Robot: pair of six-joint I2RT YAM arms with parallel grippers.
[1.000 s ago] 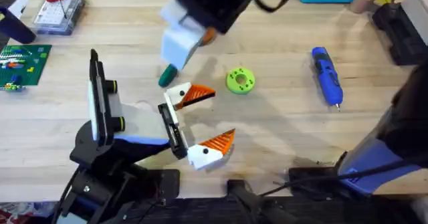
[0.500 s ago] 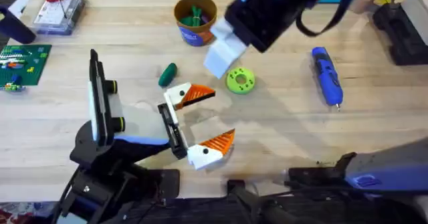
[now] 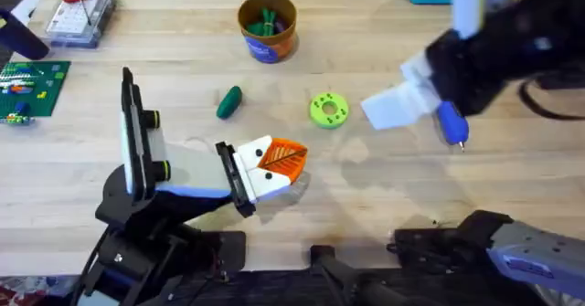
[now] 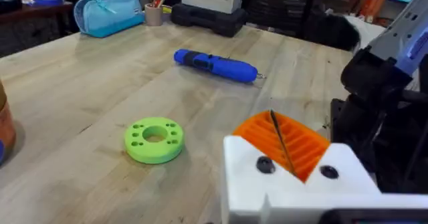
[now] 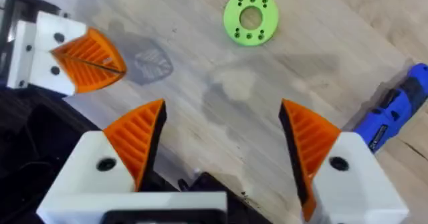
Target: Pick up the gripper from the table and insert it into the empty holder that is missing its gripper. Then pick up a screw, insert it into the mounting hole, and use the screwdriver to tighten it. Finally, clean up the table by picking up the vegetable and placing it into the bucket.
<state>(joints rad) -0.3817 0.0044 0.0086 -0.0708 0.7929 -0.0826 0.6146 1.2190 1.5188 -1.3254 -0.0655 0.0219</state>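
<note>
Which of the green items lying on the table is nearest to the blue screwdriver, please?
The lime-green round disc with holes, lying mid-table. The dark green oblong vegetable lies farther from the screwdriver, on the disc's other side, toward the holder.

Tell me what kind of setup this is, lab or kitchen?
Most likely a robotics workbench or lab. On the wooden table lie a blue electric screwdriver, a green circuit board and a clear parts box; storage cases sit along the table's far edge.

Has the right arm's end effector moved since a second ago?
Yes. In the overhead view the right end effector has swung rightward from above the vegetable, past the green disc, to the screwdriver.
</note>
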